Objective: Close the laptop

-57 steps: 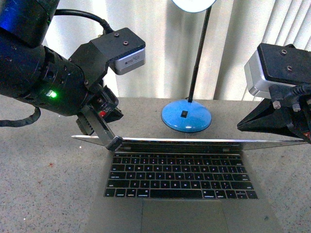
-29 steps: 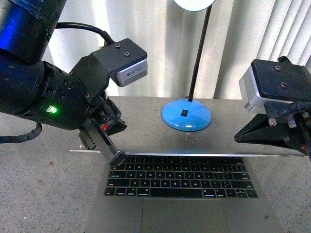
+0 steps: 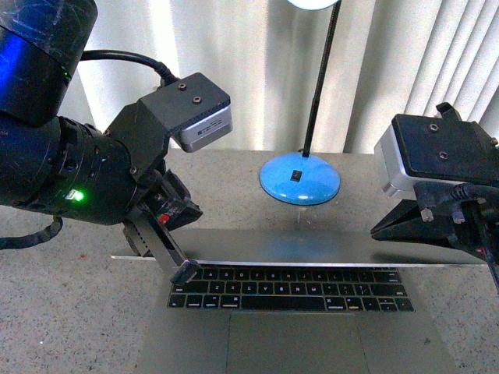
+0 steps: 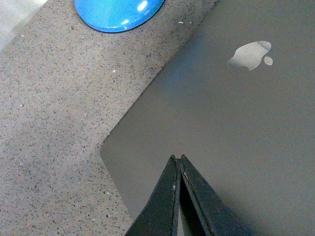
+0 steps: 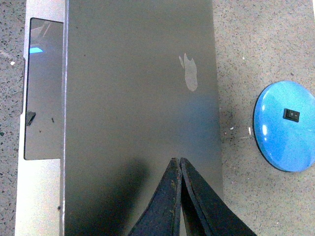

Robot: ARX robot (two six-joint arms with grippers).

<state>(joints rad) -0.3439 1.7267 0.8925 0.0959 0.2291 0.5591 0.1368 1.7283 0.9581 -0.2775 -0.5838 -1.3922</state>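
Left gripper [image 3: 185, 273], fingers pressed together with nothing between them, points at the left part of the back of the lid [image 3: 312, 248] of the laptop [image 3: 296, 343]. Right gripper [image 5: 177, 160], likewise closed and empty, points at the right part of the lid's back; contact there cannot be confirmed. The laptop sits on the speckled table [image 3: 62, 312] in front of the robot, lid tilted well down over the black keyboard [image 3: 288, 287], rear keys hidden beneath it, trackpad exposed. The wrist views show the grey lid back with its pale logo [image 4: 250, 54]. A blue lamp base [image 3: 300, 185] stands on the table just behind the laptop.
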